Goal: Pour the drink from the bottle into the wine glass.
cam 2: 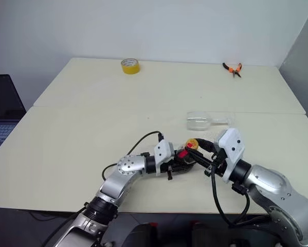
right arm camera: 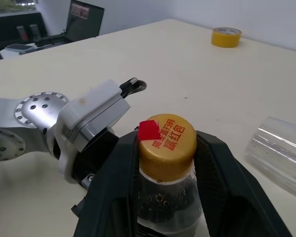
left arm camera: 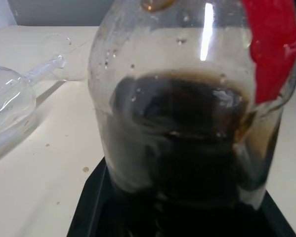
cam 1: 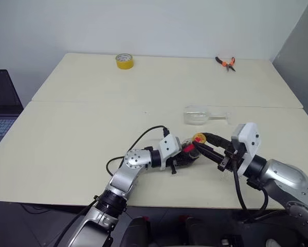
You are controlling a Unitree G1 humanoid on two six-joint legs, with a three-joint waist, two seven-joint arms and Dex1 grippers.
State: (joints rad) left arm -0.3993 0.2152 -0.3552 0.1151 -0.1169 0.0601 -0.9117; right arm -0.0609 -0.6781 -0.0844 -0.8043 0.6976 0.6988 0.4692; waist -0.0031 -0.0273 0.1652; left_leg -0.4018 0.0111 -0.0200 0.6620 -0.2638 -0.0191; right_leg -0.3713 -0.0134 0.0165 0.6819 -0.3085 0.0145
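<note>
Yellow-orange cap [right arm camera: 167, 139] sat between the right pincer [right arm camera: 168, 163] fingers, which were clenched on the neck/cap of the bottle [cam 1: 188, 153]. The left pincer [cam 1: 187, 157] was clenched around the bottle's body, holding it upright just above the worktop [cam 1: 82, 134] near the front edge. Dark drink [left arm camera: 187, 148] filled only the lower part of the bottle. The wine glass [cam 1: 201, 115] lay on its side on the worktop, just behind the two pincers, bowl toward the robot's left, stem and foot to its right.

Risks, as I judged them: cap was on, so nothing could be poured yet; if the right pincer twisted while the left grip was weak, the squat bottle would likely spin or slip instead of opening. Squeezing the soft plastic too hard once the cap loosened could spurt cola out. Biggest issue was the glass lying flat: pouring then would spill onto the worktop. It could also roll if bumped by either arm.
</note>
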